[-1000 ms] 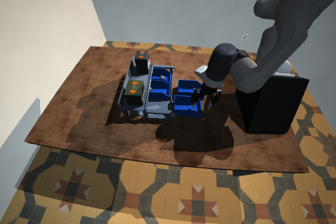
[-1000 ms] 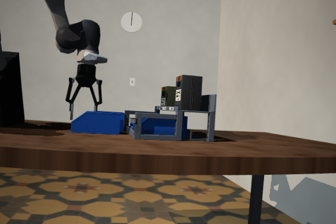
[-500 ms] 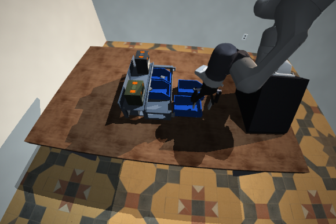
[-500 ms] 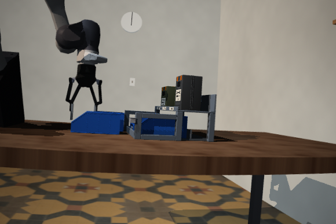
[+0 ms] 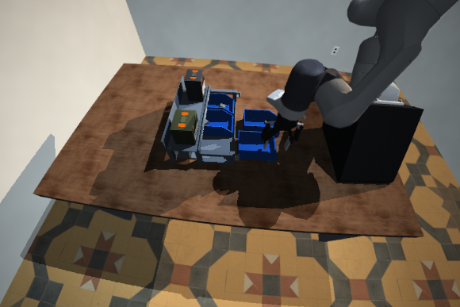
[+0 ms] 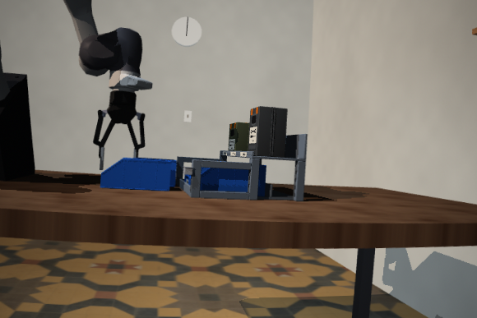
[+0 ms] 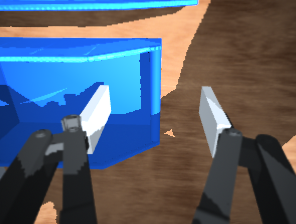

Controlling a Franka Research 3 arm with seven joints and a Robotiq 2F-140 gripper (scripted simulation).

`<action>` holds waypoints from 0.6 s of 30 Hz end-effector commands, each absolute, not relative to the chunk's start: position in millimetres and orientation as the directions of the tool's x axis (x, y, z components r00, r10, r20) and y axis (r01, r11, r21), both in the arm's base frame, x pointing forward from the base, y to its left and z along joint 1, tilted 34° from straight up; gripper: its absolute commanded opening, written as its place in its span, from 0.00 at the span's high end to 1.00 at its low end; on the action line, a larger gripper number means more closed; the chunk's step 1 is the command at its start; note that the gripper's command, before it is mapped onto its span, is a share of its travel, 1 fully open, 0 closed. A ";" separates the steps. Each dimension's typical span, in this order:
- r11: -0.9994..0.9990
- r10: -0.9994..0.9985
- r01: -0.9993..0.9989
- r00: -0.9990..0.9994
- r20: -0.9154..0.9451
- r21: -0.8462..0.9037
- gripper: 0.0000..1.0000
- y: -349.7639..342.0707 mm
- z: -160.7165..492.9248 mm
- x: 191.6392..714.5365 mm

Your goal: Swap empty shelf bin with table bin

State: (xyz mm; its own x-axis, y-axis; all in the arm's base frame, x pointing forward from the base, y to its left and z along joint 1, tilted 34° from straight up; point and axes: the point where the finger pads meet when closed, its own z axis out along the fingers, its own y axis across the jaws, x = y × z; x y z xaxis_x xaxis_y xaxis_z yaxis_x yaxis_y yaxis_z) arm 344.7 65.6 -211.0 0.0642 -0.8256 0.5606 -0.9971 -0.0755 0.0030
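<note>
Two blue open bins stand on the table beside the grey shelf: a near bin and a far bin. My gripper is open and holds nothing. It hangs just above the near bin's end that faces away from the shelf. In the wrist view one finger is over the near bin's inside and the other over the bare table, so the gripper straddles that end wall from above. No parts show in this bin there. The shelf holds two blue bins, and its near place is bare. From the side, the gripper is level with the bin's rim.
An olive box and a black box stand on the shelf's upper board. My black pedestal stands close at the right of the bins. The second bin's rim is at the top of the wrist view.
</note>
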 end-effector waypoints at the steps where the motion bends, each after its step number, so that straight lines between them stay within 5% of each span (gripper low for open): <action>1: -0.083 -0.826 -0.997 0.071 0.559 0.004 0.43 68.2 -209.4 345.6; 18: -0.083 -0.826 -0.997 0.071 0.559 0.004 0.43 82.0 -188.8 344.6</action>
State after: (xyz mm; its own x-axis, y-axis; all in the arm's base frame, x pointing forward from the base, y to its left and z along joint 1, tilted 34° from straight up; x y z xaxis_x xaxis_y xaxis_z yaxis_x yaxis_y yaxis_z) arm 347.9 82.2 -192.6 0.0790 -0.8279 0.5553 -0.9954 -0.0953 -0.0005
